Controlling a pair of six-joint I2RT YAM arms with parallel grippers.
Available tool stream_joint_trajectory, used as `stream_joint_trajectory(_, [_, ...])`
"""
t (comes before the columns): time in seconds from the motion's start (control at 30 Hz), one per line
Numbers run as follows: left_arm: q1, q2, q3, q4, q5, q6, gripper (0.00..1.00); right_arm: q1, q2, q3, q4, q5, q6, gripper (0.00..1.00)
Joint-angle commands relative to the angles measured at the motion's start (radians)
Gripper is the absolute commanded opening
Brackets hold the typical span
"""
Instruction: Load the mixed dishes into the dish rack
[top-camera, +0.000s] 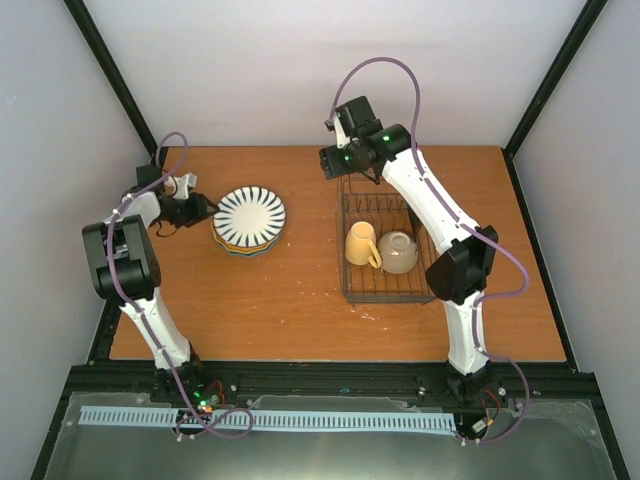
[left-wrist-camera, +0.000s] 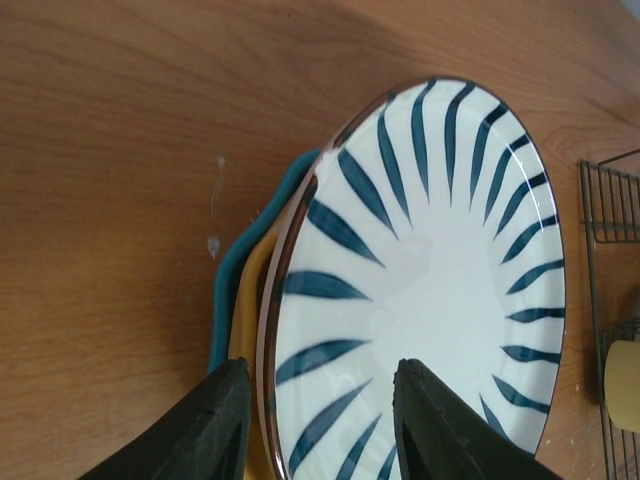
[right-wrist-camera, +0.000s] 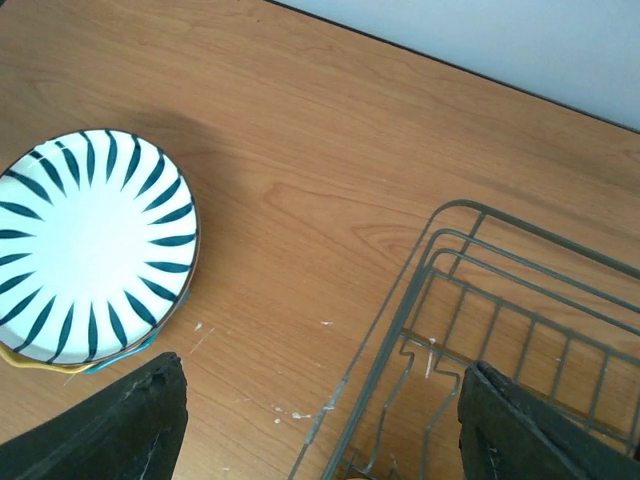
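A black-and-white striped plate (top-camera: 250, 212) tops a stack of plates on the table's left half. The yellow (left-wrist-camera: 250, 290) and blue (left-wrist-camera: 224, 305) plate edges show beneath it in the left wrist view. My left gripper (top-camera: 205, 210) is open, with its fingers straddling the near rim of the striped plate (left-wrist-camera: 430, 270), one outside the stack and one over the plate's face. The dish rack (top-camera: 352, 262) holds the yellow mug (top-camera: 360, 243) and the cream bowl (top-camera: 398, 252). My right gripper (top-camera: 335, 160) is open and empty above the rack's far left corner (right-wrist-camera: 480, 300).
Wooden table (top-camera: 300, 300) with black frame posts at the back corners. The plate stack also shows in the right wrist view (right-wrist-camera: 90, 245), left of the rack. Bare wood lies between stack and rack.
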Motion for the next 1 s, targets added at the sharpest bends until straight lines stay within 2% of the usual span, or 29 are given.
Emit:
stream_joint_trajectory(0.0, [-0.008, 0.038, 0.071, 0.005, 0.017, 0.03, 0.4, 0.016, 0.018, 0.039, 0.011, -0.049, -0.013, 0.73])
stream_joint_trajectory(0.53, [-0.043, 0.134, 0.132, 0.001, 0.011, 0.046, 0.37, 0.021, 0.06, 0.065, 0.013, -0.079, -0.019, 0.73])
stream_joint_trajectory(0.97, [-0.044, 0.14, 0.138, -0.014, 0.016, 0.058, 0.13, 0.022, 0.075, 0.067, 0.013, -0.097, -0.02, 0.73])
